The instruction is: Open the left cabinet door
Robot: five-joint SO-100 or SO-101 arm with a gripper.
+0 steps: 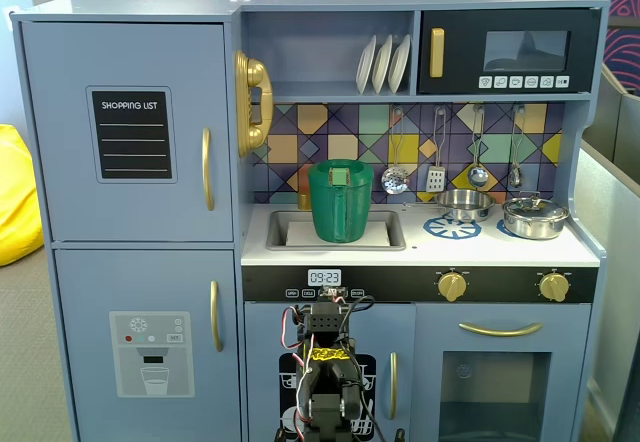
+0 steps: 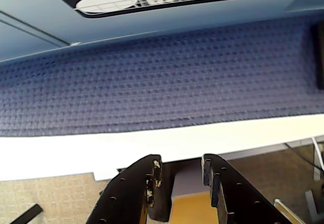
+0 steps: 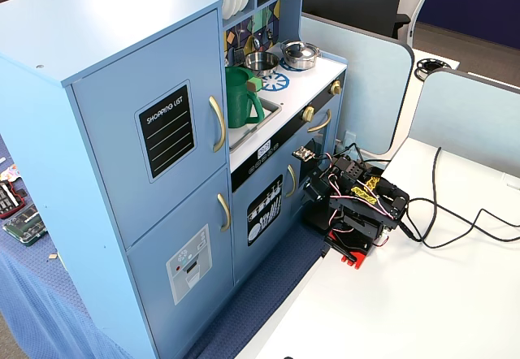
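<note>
toy kitchen: left cabinet door [image 1: 128, 132] shut, handle [image 1: 207, 169] vertical.

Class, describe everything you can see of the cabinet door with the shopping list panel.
The left cabinet door is a tall blue-grey rectangle that looks like painted wood, forming the upper left front of the toy kitchen. It carries a black "SHOPPING LIST" chalkboard panel with white ruled lines, and a curved vertical gold handle near its right edge. It sits shut, flush with the frame, above the dispenser door. Nothing touches it; the gripper is low by the kitchen's base.
</note>
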